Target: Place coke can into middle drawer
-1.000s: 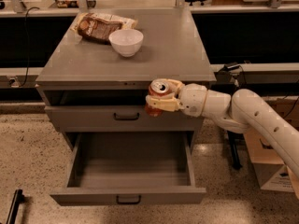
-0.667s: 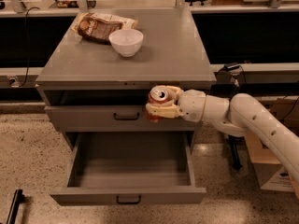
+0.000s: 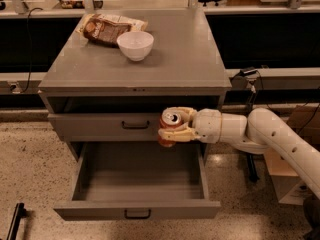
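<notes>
Centrally, the gripper [image 3: 170, 126] is pinching the can [image 3: 171, 118]: one pale finger [image 3: 182, 112] curves over the far side of the silver top and the other crosses the red body on the near side. The can is held off every surface, its top turned up toward the camera. It shows in front of the right end of the upper drawer front [image 3: 100, 127], just above the far right part of the open middle drawer [image 3: 100, 211]. How far out from the cabinet it hangs cannot be told from this view.

The white arm [image 3: 270, 134] enters from the right edge and runs leftward to the gripper, roughly level with the upper drawer front.

The middle drawer is pulled well out toward the camera, its grey floor bare, and a dark bar handle [image 3: 137, 214] sits on its near front. The upper drawer front is closed and carries a like handle [image 3: 135, 125].

On the cabinet top [image 3: 185, 59], roughly midway across, a white bowl [image 3: 135, 45] stands upright, touching or just in front of a brown snack bag [image 3: 107, 28]. Both are well apart from the can.

A cardboard box [image 3: 292, 184] stands on the speckled floor [image 3: 30, 159] at the right, beneath the arm.
</notes>
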Controlling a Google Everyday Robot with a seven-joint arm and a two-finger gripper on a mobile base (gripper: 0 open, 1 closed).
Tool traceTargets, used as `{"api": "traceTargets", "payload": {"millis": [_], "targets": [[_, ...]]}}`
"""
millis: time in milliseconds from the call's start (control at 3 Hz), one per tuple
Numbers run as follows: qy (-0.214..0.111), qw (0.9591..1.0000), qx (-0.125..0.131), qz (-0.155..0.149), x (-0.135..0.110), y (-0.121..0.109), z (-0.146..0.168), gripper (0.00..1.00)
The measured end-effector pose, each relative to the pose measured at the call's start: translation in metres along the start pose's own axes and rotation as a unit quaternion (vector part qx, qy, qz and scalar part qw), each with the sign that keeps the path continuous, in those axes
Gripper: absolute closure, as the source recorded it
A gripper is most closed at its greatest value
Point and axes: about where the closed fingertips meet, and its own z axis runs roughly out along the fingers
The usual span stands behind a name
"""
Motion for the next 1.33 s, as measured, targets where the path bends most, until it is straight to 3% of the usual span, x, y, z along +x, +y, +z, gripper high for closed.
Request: {"api": "traceTargets", "payload": {"millis": [333,667,1000,1333], "targets": [[0.022,0.9997,0.006,0.002,0.006,-0.003,0.005,1.0],[0.075,0.9964,0.039,0.005,0.06,-0.008,-0.004,1.0],[0.116,0.9917,0.055,0.005,0.123,-0.002,-0.025,1.0],[0.121,0.9913,0.053,0.004,0.174,0.002,-0.035,1.0]]}}
